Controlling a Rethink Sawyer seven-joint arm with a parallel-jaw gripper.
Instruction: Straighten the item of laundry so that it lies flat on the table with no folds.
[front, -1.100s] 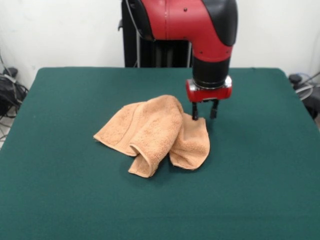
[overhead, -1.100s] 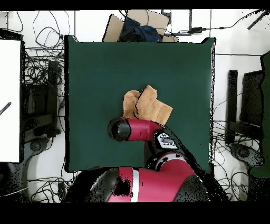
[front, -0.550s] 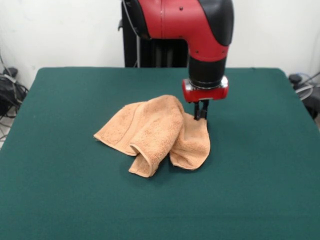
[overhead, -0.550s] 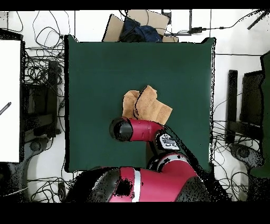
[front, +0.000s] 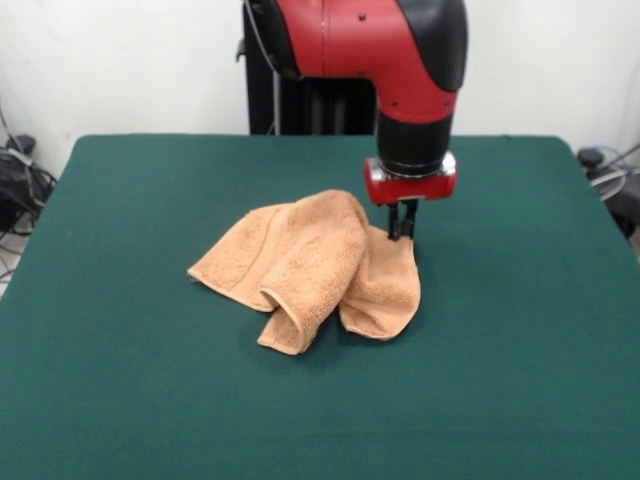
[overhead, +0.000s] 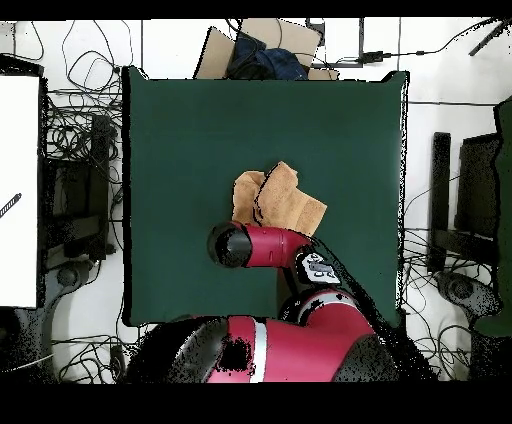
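**Gripper closed on towel edge; towel remains crumpled**

Since one second ago, the gripper has shifted slightly toward the towel and its fingers, then spread apart, are now drawn together. Nothing has changed over the last half second.

Gripper: pointing straight down from the red and black arm, fingers pressed together and pinching the towel's upper right edge in the front view, at the point of the towel farthest from the camera on that side.

Towel: peach-orange, lying on the green table near its centre, bunched and folded over itself. One fold rises as a hump just left of the gripper; a rolled flap hangs toward the camera; a rounded lobe lies below the gripper.

Overhead view: the towel shows just beyond the arm's wrist end, which covers the gripper itself. Green table surface surrounds the towel on all sides.
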